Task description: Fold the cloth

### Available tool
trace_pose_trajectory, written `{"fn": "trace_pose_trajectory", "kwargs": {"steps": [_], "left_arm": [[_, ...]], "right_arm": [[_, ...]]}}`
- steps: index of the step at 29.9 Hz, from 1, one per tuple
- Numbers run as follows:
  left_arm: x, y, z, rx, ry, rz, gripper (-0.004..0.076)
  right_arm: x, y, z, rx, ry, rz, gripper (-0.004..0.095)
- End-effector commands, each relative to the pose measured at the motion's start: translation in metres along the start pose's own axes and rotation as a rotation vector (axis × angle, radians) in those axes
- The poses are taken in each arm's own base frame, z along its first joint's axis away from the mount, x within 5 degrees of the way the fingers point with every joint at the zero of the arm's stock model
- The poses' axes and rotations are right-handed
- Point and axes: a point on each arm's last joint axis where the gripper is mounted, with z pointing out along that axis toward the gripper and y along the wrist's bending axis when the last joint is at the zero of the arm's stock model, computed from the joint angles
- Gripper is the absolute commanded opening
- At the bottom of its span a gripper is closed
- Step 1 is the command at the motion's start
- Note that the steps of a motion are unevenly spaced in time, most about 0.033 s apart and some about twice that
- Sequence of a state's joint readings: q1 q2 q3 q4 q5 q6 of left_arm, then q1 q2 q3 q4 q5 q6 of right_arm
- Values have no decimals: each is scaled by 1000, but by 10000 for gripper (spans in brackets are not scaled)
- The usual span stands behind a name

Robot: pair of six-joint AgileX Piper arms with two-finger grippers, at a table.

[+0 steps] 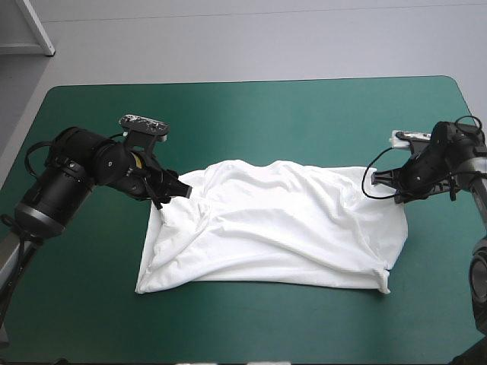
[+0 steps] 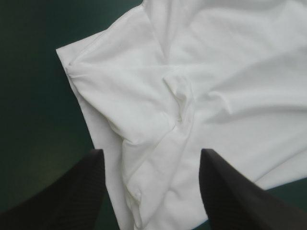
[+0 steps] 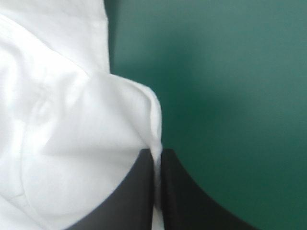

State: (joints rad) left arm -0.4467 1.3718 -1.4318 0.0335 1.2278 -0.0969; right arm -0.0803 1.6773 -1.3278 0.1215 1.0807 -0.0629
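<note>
The right gripper (image 3: 157, 165) pinches a raised fold of the white T-shirt (image 3: 72, 129) between its black fingers (image 3: 129, 196), over the teal-green cover (image 3: 230, 86).

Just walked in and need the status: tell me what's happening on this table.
Two robot arms are working a white T-shirt, spread but wrinkled on the table. The right claw is shut on the T-shirt's right edge. The left claw is open over its left side, gripping nothing. A fold already shows on the left side.
</note>
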Motion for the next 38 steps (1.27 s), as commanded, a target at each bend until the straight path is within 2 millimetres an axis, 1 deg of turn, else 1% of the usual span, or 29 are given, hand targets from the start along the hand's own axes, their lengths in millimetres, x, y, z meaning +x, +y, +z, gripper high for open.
{"fn": "trace_pose_trajectory", "kwargs": {"steps": [1, 3, 6, 10, 12, 16, 17, 19, 21, 23, 27, 30, 34, 38], "left_arm": [[-4, -1, -21, 19, -102, -15, 424], [-4, -1, -21, 19, -102, -15, 423], [-4, -1, -21, 19, -104, -15, 423], [-5, -1, -21, 20, -112, -15, 423], [-5, -1, -21, 23, -111, -16, 423], [-5, -1, -21, 21, -110, -16, 423], [-5, -1, -21, 21, -108, -16, 423], [-5, -1, -21, 21, -108, -16, 423], [-5, -1, -21, 21, -108, -16, 423], [-5, -1, -21, 21, -108, -16, 423], [-3, -1, -22, 20, -101, -16, 423], [-2, 0, -26, 15, -114, -14, 423], [-1, 0, -29, 15, -125, -14, 423], [-1, 0, -29, 15, -125, -14, 423]], "right_arm": [[-2, 6, -51, -36, -143, -1, -19], [0, 12, -66, -79, -170, 5, -19], [4, 25, -80, -157, -166, -37, -19], [11, 58, -81, -261, -123, -126, -19], [14, 79, -81, -299, -124, -189, -19], [18, 114, -75, -348, -127, -248, -19], [19, 124, -70, -356, -109, -250, -19], [20, 136, -60, -370, -75, -268, -19], [19, 147, -44, -383, -31, -280, -19], [16, 154, -25, -384, 14, -280, -19], [9, 158, 14, -358, 106, -244, -19], [7, 159, 35, -343, 157, -234, -19], [6, 159, 51, -334, 195, -225, -19], [6, 159, 56, -329, 204, -219, -18]]}}
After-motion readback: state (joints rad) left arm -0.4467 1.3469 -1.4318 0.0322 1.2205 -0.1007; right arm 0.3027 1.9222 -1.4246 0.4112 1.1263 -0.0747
